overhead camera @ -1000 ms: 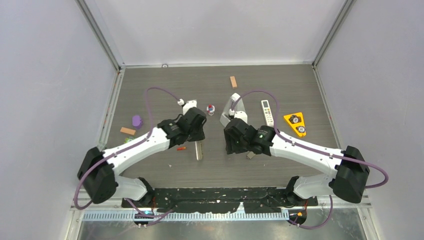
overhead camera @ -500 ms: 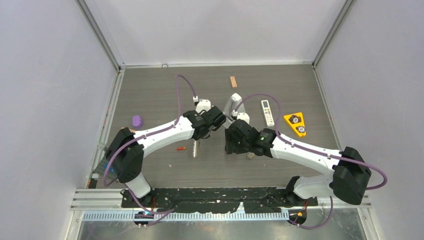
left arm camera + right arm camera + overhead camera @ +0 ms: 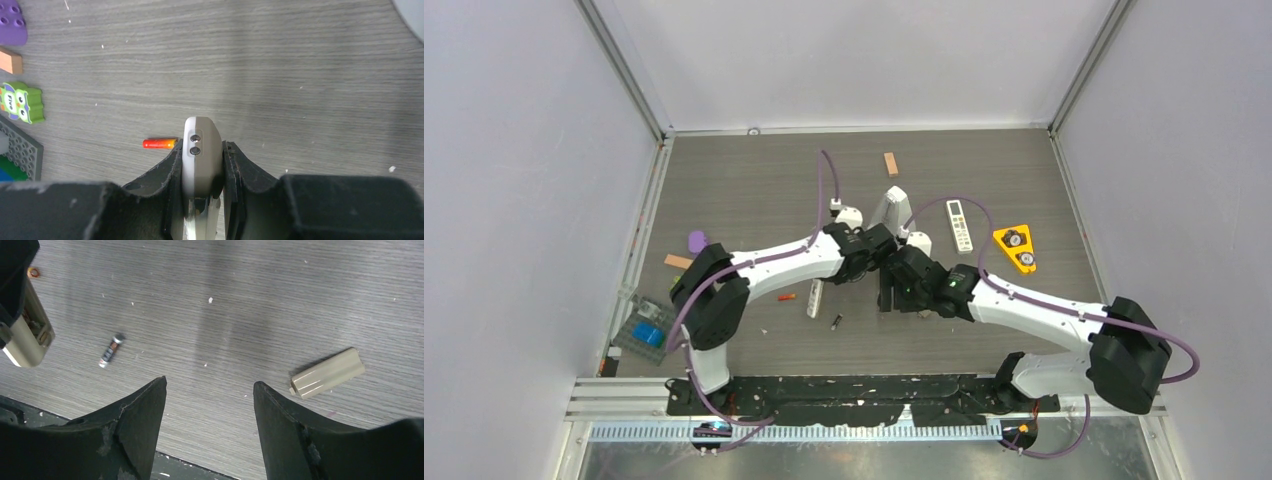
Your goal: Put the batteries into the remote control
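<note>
Judging handling first: the remote control [image 3: 816, 297] should be light, stiff, smooth plastic (slippery along the long edges). Clamp it across the narrow width and keep the bay end free. The orange battery [image 3: 787, 297] and dark battery [image 3: 835, 321] are tiny round cylinders that will roll and skid on the desk [image 3: 754, 180]. Pinch them square across the barrel. The cover [image 3: 327, 373] is thin, probably the one fragile bit.

Looks: long slim bar, grey-beige. The left wrist view shows a rounded end with two small dark holes. The right wrist view shows the other end, where the bay seems open; its contents are too small to tell.

Where: just off desk centre toward 7 o'clock, long axis roughly 12 to 6. The left pincer [image 3: 202, 149] is pinching it by both long sides. I can't tell if it touches the desk.

The orange battery lies just beside the remote at its 9 o'clock. The dark battery is near its near end at 5 o'clock, not touching. The cover lies loose on the desk, well apart from the dark battery.

The right pincer [image 3: 209, 384] is spread wide with nothing between the fingers, over bare desk at 3 o'clock of the remote.

Further out: grey metronome [image 3: 890, 208] at 12 o'clock of both pincers, short white remote [image 3: 959, 225] and yellow triangle [image 3: 1015, 247] toward 2, purple piece [image 3: 697, 241] at 9.
</note>
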You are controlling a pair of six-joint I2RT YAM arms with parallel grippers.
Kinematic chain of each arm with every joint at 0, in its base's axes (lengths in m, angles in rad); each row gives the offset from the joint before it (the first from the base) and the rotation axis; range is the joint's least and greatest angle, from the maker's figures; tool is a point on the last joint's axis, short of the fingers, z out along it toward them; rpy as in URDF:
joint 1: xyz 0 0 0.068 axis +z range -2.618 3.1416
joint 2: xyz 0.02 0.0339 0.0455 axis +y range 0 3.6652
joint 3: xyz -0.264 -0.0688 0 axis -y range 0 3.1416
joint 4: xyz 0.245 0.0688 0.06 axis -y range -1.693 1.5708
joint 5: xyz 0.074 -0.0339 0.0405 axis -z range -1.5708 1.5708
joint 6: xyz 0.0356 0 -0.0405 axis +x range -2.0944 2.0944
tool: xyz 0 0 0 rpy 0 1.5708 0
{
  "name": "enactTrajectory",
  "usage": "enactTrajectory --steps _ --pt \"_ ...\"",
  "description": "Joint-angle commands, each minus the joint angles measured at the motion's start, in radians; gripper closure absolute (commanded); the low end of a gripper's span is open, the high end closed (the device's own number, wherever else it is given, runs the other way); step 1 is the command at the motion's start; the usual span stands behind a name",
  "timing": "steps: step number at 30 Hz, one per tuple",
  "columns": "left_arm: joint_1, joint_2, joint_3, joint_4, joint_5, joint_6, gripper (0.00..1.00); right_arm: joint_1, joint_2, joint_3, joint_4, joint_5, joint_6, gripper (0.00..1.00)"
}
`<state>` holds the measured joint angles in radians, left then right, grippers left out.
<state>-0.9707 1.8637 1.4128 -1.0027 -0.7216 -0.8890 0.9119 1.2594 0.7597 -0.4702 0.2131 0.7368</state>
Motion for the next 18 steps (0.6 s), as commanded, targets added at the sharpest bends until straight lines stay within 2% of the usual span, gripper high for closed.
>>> enactTrajectory --steps 1,7,10,12,15,17,18 --pt "0.038 -0.15 -0.101 0.088 0.031 0.001 1.0 -0.005 -0.045 0.009 0.084 0.0 -0.011 0.32" --pt "0.138 -0.471 -0.326 0.353 0.204 0.135 1.0 0.006 -0.013 -0.044 0.293 -0.213 -0.171 0.42" --pt "0.217 -0.629 -0.413 0.429 0.281 0.18 1.0 0.026 0.037 -0.018 0.343 -0.391 -0.389 0.44" --pt "0.275 -0.723 -0.44 0.43 0.323 0.213 1.0 0.061 0.101 0.03 0.31 -0.462 -0.545 0.42" --pt "0.364 -0.826 -0.433 0.39 0.362 0.257 1.0 0.095 0.174 0.133 0.201 -0.473 -0.739 0.39" --pt "0.434 -0.885 -0.423 0.383 0.458 0.289 1.0 0.114 0.23 0.196 0.13 -0.447 -0.907 0.38" --pt "0.465 -0.922 -0.423 0.394 0.516 0.327 1.0 0.128 0.265 0.215 0.111 -0.435 -0.94 0.37"
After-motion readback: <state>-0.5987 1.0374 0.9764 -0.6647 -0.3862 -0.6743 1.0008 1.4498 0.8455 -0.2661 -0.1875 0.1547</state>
